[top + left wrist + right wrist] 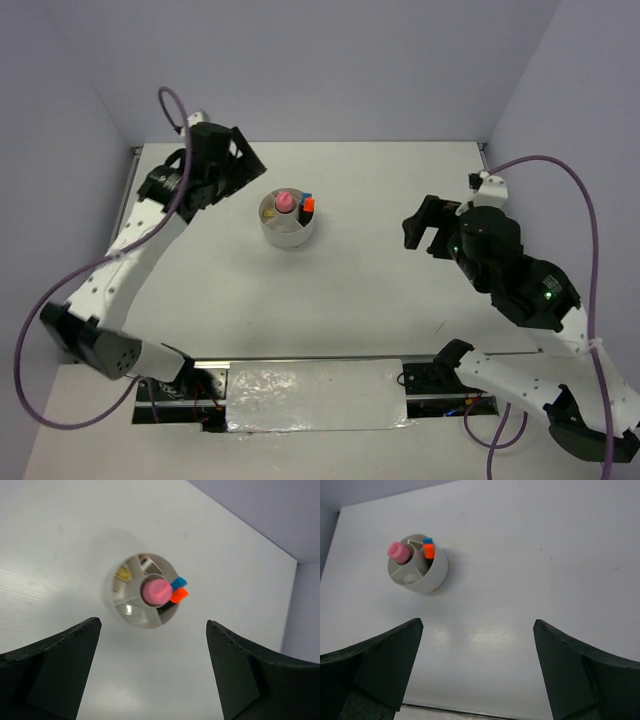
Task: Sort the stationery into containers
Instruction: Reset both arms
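Note:
The round white divided tub (288, 232) stands mid-table, a little left of centre. In it a pink tube (285, 201) stands upright, with a blue cap (307, 198) and an orange cap (309, 206) of markers beside it. A tan eraser (122, 574) lies in one compartment. My left gripper (245, 160) hovers up and left of the tub, jaws wide open and empty; its view looks down on the tub (131, 620). My right gripper (428, 232) hangs to the tub's right, also open and empty, seeing the tub (436, 573) at its upper left.
Lilac walls close the table at the back and sides. A foil-covered plate (315, 393) lies between the arm bases at the near edge. Purple cables loop beside both arms.

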